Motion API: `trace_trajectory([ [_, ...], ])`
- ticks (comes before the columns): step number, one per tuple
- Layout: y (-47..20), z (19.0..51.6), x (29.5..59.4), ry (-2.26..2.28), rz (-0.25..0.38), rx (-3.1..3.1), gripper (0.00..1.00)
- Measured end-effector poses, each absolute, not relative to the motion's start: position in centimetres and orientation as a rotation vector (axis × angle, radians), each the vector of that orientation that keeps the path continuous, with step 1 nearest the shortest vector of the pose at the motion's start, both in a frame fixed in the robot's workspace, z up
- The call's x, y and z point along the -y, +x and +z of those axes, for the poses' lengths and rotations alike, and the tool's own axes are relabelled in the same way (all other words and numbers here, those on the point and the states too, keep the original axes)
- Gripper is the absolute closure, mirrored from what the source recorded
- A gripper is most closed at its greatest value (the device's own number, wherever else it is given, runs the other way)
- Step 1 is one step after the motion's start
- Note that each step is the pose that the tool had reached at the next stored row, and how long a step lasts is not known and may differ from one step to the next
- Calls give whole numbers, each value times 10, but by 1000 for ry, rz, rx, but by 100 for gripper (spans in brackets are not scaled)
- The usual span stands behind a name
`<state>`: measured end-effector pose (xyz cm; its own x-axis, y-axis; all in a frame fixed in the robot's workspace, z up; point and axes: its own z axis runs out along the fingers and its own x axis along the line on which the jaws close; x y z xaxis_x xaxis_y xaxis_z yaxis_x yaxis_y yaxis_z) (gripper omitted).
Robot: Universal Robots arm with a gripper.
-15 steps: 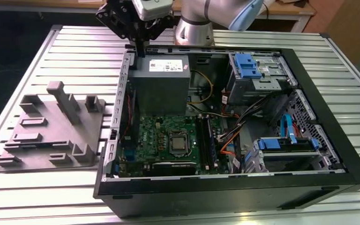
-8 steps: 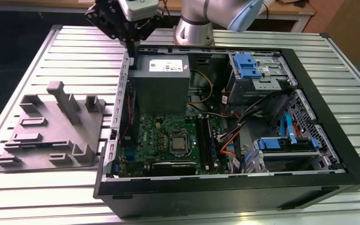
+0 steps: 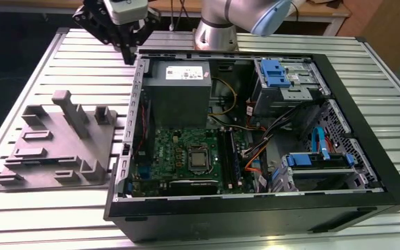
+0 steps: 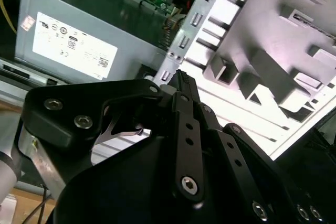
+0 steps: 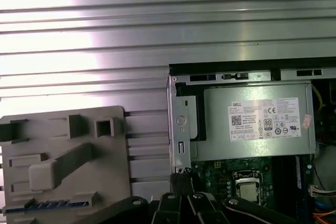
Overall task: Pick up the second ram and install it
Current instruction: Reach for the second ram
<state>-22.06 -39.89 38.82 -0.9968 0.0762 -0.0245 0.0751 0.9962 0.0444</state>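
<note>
overall: bright, even light from overhead, no hard shadows in the exterior view
glare: bare slats of the tabletop (image 5: 157, 19) blow out to white in the first wrist view; white streaks with a pinkish cast beside the grey tray (image 4: 262, 72) in the second wrist view
shadows: inside of the computer case (image 3: 255, 208) is dim, darkest under its walls; short soft shadows beside the tray's posts
dark areas: gripper (image 4: 178, 77) housing is near black with little detail
focus: housing is soft close to the lens, background sharper

table (image 3: 366, 62): ribbed shiny metal | fixture tray (image 3: 40, 156): matt grey plastic | tool (image 4: 181, 78): matt black metal
</note>
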Motion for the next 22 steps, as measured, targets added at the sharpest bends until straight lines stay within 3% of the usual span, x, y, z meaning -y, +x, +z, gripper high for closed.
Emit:
trace_trajectory([
  [22, -256, 382, 400, 118, 68, -3112, 93],
])
